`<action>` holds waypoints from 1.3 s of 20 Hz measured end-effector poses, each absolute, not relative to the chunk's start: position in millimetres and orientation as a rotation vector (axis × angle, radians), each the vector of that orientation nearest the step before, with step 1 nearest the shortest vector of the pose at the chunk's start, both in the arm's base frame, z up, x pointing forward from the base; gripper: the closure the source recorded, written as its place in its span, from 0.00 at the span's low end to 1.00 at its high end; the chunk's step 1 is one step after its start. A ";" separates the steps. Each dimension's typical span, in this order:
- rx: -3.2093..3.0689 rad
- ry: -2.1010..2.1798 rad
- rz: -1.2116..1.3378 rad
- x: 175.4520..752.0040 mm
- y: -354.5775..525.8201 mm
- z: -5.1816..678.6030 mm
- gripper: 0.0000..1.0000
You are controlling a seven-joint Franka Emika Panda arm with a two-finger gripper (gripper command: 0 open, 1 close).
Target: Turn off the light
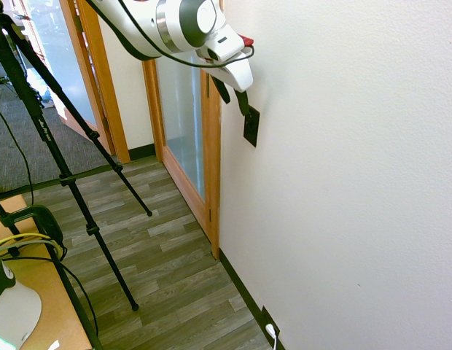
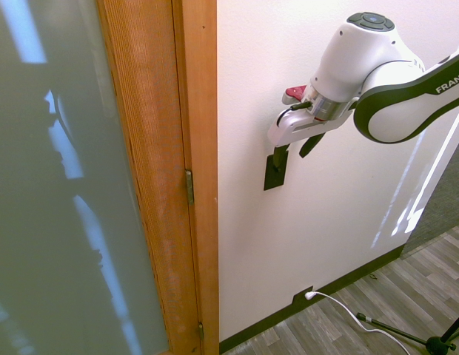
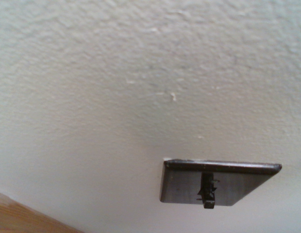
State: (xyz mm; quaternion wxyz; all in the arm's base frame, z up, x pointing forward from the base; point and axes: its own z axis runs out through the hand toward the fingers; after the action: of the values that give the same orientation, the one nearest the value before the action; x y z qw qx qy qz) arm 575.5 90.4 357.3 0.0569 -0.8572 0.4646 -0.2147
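Observation:
No lamp is in view. The light's switch (image 1: 251, 125) is a small black upright plate on the white wall, just right of the wooden door frame; it also shows as the switch (image 2: 275, 174). In the wrist view the switch (image 3: 218, 182) appears close up, with its small toggle (image 3: 207, 190) sticking out. My gripper (image 1: 236, 106) hangs tilted against the wall right at the plate's upper edge, open and holding nothing. From the other side, the gripper (image 2: 290, 159) has one finger (image 2: 279, 157) overlapping the top of the plate and the other off to its side. Whether a finger touches the toggle I cannot tell.
A wooden door frame (image 1: 211, 182) with frosted glass (image 2: 59, 192) borders the wall beside the switch. Low on the wall, a black outlet plate with a white plug (image 1: 270, 329) sits at the baseboard, also seen as the outlet (image 2: 303, 298). Wood-plank floor (image 1: 168, 262) lies below.

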 end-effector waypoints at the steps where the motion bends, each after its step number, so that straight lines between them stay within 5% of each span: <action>1: -2.597 1.419 -0.646 575.6 90.4 354.4 1.00; 26: -2.544 1.529 -0.634 610.4 82.7 315.1 1.00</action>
State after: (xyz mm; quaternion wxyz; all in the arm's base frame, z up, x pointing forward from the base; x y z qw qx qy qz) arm 610.4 82.7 315.1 0.0531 -0.8371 0.5030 -0.2084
